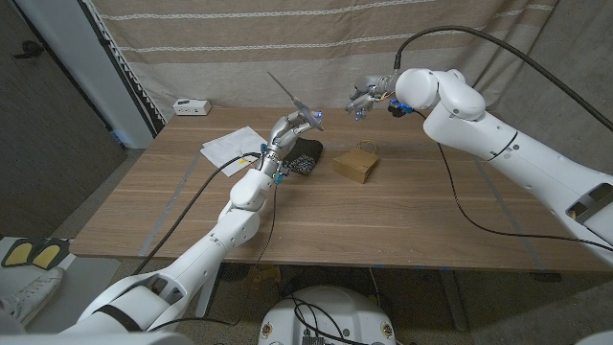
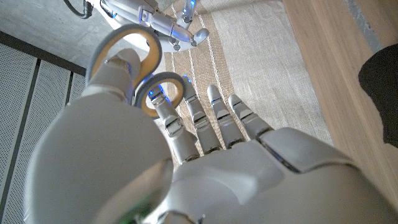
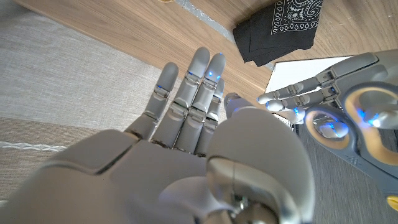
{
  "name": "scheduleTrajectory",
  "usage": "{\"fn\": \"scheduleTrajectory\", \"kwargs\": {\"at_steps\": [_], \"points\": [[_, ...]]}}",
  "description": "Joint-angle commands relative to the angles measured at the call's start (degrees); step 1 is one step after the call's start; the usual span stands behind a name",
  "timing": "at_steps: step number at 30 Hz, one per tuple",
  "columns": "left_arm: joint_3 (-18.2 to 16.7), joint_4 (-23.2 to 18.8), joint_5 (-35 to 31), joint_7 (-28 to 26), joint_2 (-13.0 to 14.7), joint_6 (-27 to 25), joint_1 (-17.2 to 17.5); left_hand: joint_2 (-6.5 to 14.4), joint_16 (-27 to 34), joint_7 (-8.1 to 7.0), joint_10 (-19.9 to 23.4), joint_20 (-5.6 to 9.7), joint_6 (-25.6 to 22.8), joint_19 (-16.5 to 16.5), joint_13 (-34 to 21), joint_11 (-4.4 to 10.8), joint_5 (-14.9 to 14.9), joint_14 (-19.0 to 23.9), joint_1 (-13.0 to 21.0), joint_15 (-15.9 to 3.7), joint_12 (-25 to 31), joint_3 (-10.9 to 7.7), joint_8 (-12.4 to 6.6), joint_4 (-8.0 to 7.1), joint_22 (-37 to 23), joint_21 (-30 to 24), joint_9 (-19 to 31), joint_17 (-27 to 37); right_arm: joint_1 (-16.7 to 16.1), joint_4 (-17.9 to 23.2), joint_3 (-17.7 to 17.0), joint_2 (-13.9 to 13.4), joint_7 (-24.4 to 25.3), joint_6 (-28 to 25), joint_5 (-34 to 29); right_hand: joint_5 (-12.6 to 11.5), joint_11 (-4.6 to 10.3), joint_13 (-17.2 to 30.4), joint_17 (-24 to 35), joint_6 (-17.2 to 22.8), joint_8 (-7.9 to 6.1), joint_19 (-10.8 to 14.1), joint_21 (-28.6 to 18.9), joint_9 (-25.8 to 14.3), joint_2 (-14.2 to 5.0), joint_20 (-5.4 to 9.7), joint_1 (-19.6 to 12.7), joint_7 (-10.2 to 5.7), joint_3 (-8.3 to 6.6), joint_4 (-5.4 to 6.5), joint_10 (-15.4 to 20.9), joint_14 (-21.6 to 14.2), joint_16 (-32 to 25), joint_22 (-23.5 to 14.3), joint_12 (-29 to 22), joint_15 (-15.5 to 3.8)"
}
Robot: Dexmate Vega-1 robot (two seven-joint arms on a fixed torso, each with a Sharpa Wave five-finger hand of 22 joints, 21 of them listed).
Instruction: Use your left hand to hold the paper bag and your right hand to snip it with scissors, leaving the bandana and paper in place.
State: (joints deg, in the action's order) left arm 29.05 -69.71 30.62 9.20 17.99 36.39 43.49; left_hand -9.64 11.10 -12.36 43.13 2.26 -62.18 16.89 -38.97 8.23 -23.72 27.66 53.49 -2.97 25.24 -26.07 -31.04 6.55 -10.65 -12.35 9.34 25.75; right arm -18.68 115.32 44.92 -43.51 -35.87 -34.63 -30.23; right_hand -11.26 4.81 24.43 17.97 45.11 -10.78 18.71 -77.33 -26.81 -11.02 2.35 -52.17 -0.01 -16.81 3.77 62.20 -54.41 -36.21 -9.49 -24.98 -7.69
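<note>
One brown paper bag [image 1: 355, 164] lies on the wooden table [image 1: 402, 220], right of its middle, with no hand touching it. Just to its left sits one black bandana [image 1: 305, 157], folded, its white paisley print clear in the right wrist view [image 3: 286, 25]. One white sheet of paper [image 1: 230, 147] lies further left, toward the far edge.

One pair of scissors [image 1: 295, 103] is up in the air above the bandana, blades pointing up and away. The left hand [image 1: 287, 130] holds them, its fingers [image 2: 165, 112] threaded through the grey-and-tan handle loops [image 2: 127, 65].

The right hand [image 1: 368, 99] hangs in the air beyond the bag, close to the scissors, holding nothing, its fingers [image 3: 199, 87] partly curled and only slightly apart.

One small white box [image 1: 192, 106] sits on the table's far left corner, before the striped curtain [image 1: 287, 48].
</note>
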Motion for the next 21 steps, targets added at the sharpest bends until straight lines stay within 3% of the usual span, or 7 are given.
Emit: {"fn": "scheduleTrajectory", "kwargs": {"at_steps": [1,11,17,21], "points": [[-1.25,-0.99,4.71,3.62,0.17,-0.77,0.82,0.82,-0.11,2.15,2.46,4.67,-6.55,0.56,1.11,4.19,0.71,-0.36,0.43,-9.62,-1.47,-1.09,-2.42,-0.39,-0.10,0.02,6.02,-0.25,-0.56,0.02,0.01,-0.82,2.54,-1.55,2.26,0.20,-0.25,0.17,0.34,-0.33,-0.34,-0.09,0.42,-0.04,0.09,1.45,0.40,-0.03,-0.21,-0.21,0.11,0.25,0.14,-0.15,-0.01,-4.91],[-2.50,-3.33,4.94,2.92,1.80,-1.55,2.11,0.35,-0.22,2.48,0.85,4.91,-7.12,0.45,2.50,4.21,1.69,-1.27,-0.07,-9.52,-3.28,-0.72,-3.25,-0.28,-0.13,0.13,6.32,-0.74,-2.24,0.66,-1.13,-1.64,6.03,-3.06,5.03,0.25,-0.29,-0.06,0.58,-0.26,-0.47,0.03,0.94,0.17,0.37,1.33,0.65,0.10,-0.02,-0.51,0.09,0.24,-0.02,-0.18,0.02,-4.92],[-2.71,-2.45,6.32,4.37,1.56,-1.82,1.79,0.23,-0.39,3.09,0.13,5.06,-7.43,0.31,3.49,4.22,2.65,-2.35,-0.34,-9.49,-4.41,-0.44,-4.35,-0.08,-0.14,0.23,7.23,-1.28,-2.25,0.58,-0.97,-1.98,7.06,-3.60,6.32,0.23,-0.25,-0.06,0.71,-0.36,-0.50,-0.06,1.38,0.34,0.35,1.16,0.75,-0.02,0.02,-0.74,0.09,0.28,-0.06,-0.19,-0.08,-4.98],[-2.72,-1.40,7.37,6.05,1.19,-1.74,1.34,0.17,-0.51,2.49,-0.26,4.91,-6.88,0.22,3.64,4.23,3.14,-3.15,-0.40,-9.47,-4.80,-0.26,-4.69,0.10,-0.16,0.26,7.75,-1.69,-1.95,0.60,-0.70,-2.26,7.42,-3.90,6.86,0.22,-0.47,-0.13,0.80,-0.30,-0.56,-0.25,1.71,0.45,0.33,1.01,0.82,0.01,0.04,-0.89,0.12,0.34,-0.07,-0.20,-0.11,-4.96]]}}
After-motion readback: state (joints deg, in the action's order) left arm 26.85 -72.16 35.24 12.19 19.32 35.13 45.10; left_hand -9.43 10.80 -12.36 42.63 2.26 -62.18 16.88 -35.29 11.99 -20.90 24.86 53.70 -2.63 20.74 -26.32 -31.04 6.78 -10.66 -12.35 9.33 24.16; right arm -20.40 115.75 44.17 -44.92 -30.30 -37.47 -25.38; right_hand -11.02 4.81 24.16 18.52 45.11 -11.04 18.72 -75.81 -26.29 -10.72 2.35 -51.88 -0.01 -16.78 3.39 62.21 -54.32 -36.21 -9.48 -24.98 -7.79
